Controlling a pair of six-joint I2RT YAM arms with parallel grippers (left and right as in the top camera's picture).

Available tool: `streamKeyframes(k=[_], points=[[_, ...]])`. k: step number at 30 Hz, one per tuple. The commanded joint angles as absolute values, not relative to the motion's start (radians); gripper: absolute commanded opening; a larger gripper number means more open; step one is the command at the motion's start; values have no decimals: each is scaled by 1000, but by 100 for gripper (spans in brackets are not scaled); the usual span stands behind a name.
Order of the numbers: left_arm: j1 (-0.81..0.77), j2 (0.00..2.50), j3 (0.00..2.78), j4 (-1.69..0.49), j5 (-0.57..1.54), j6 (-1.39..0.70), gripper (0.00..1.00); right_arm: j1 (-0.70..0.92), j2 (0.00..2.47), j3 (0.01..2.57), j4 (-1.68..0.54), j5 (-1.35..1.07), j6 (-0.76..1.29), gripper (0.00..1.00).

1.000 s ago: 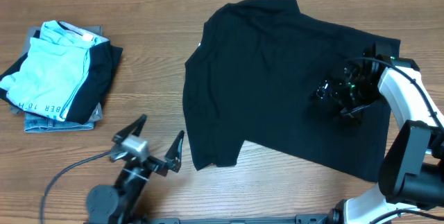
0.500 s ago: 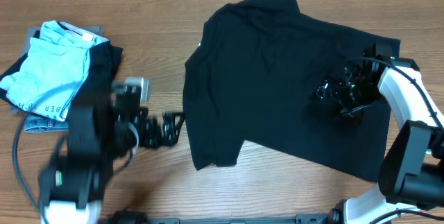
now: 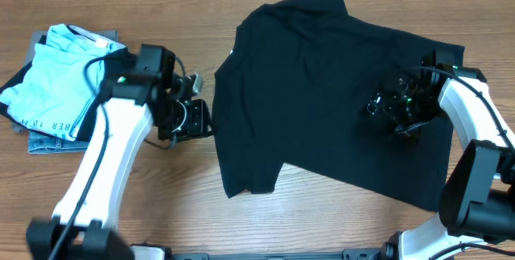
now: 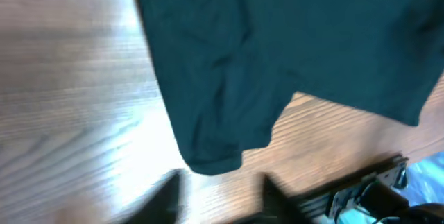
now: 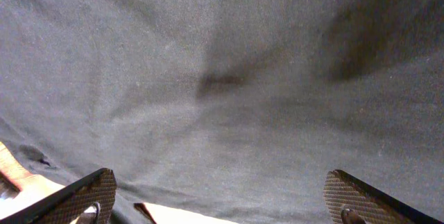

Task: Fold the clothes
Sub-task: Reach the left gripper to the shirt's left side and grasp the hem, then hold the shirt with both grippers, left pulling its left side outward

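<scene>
Your black T-shirt (image 3: pixel 314 91) lies spread flat on the table (image 3: pixel 161 18), running from the middle out toward 3 o'clock in the overhead view. It sits a little askew, with one loose corner (image 3: pixel 245 181) hanging down at 7 o'clock. It is well apart from the folded pile (image 3: pixel 60 75) at 9 o'clock, which you should leave alone.

Your left claw (image 3: pixel 191 119) sits just beside the shirt's 9 o'clock edge, over bare wood. Its wrist camera is blurred, but the two fingers (image 4: pixel 166 196) show a modest gap with only table between them, so it has hold of nothing. Your right claw (image 3: pixel 394 113) hangs over the cloth near 3 o'clock. Its fingers are spread as wide as they go and it holds nothing. Its own camera shows only rumpled fabric below.

Expect the shirt to handle light and limp, since the cloth looks thin and soft. It will likely sag and drape from wherever you pinch it, and a single layer may slide out of a loose grip. It shouldn't tear or mark.

Take hold at an edge or corner, not in the middle of the panel, where you would only bunch a tuft. The 9 o'clock edge by your left claw looks the handiest spot. Pinch down onto the table to catch the layers, then lift low and carry the fold across
</scene>
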State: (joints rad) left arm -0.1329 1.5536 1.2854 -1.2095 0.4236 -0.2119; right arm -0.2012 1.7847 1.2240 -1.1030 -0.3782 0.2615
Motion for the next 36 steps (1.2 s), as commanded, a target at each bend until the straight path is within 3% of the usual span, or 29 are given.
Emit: streamKeyframes(k=[1,13,36], points=[[-176,1660,1290,-1219,446,-252,4,-201,1756,1245,-1101,-383,261,100],[-337,1832,1290,-1139,170,-393,4,-201,1756,1245,-1101,-383,261,100],[-342,2021,1275,-1045,118,-393,4,-201,1756,1245,-1101,-383,261,100]])
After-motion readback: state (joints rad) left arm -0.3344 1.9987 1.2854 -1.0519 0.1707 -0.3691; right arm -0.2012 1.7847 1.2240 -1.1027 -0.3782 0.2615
